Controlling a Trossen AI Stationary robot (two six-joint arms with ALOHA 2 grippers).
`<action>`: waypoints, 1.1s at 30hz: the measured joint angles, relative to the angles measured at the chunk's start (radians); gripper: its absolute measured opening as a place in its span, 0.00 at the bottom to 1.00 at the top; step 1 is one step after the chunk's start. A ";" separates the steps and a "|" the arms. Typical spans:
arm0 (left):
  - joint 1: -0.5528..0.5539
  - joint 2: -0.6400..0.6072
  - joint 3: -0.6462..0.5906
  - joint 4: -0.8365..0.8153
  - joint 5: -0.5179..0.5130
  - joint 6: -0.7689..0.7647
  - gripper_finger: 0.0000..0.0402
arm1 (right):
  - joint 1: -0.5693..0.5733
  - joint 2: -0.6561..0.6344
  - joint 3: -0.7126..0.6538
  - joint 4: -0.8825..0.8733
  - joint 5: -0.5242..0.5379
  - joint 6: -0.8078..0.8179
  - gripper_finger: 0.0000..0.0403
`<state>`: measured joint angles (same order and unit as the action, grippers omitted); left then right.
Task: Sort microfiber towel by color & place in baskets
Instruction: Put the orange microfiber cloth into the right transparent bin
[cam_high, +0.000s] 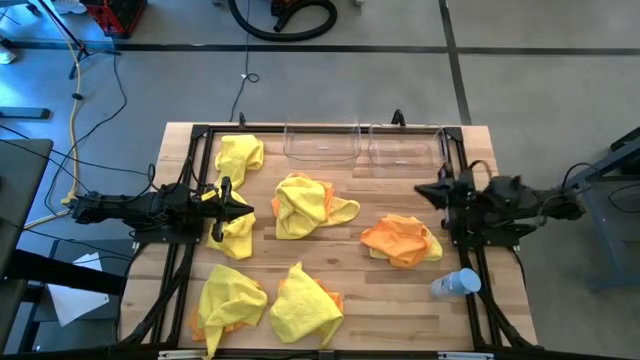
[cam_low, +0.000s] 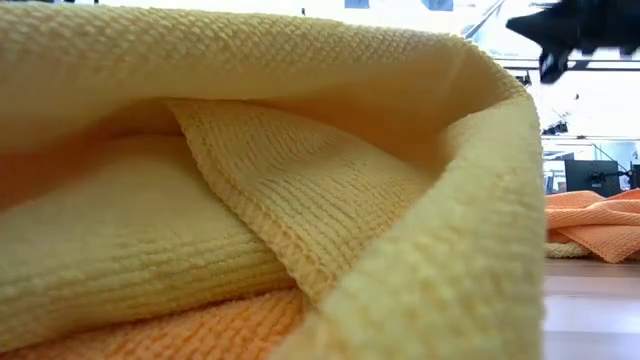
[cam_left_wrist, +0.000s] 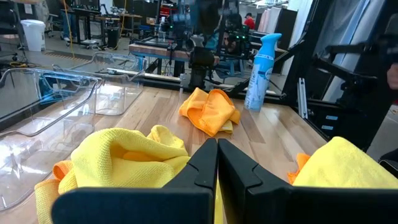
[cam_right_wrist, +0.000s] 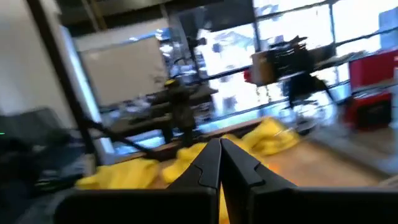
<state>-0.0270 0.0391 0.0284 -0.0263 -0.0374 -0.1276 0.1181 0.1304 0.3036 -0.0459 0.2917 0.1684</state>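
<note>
From above, the wooden table (cam_high: 400, 300) fills the middle of the frame, with towels scattered over it. A yellow towel (cam_high: 240, 155) lies at upper left, another yellow one (cam_high: 305, 203) in the centre, and two more yellow ones (cam_high: 230, 300) (cam_high: 303, 303) along the bottom edge, each with a bit of orange showing beneath. An orange towel (cam_high: 402, 240) sits right of centre.

The two clear baskets (cam_high: 322, 143) (cam_high: 408, 148) stand side by side at the top edge, with no towels in them.

The left gripper (cam_high: 240, 210) hovers at the left, just beside a small yellow towel (cam_high: 235, 238), jaws together and holding nothing. The right gripper (cam_high: 425, 192) hangs at the right, above the orange towel in the frame, jaws also together, empty. A spray bottle (cam_high: 455, 285) stands at lower right.
</note>
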 joint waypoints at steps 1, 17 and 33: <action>0.000 0.000 0.000 0.000 0.000 0.000 0.00 | 0.000 0.044 0.064 -0.041 0.024 -0.021 0.00; 0.000 0.000 0.000 0.000 0.000 0.000 0.00 | 0.000 1.019 0.959 -1.211 0.045 0.442 0.00; 0.000 0.000 0.000 0.000 0.000 0.000 0.00 | 0.107 1.197 0.715 -1.177 -0.193 0.978 0.47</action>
<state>-0.0273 0.0391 0.0284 -0.0262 -0.0376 -0.1276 0.2247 1.3269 1.0186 -1.2225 0.0985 1.1468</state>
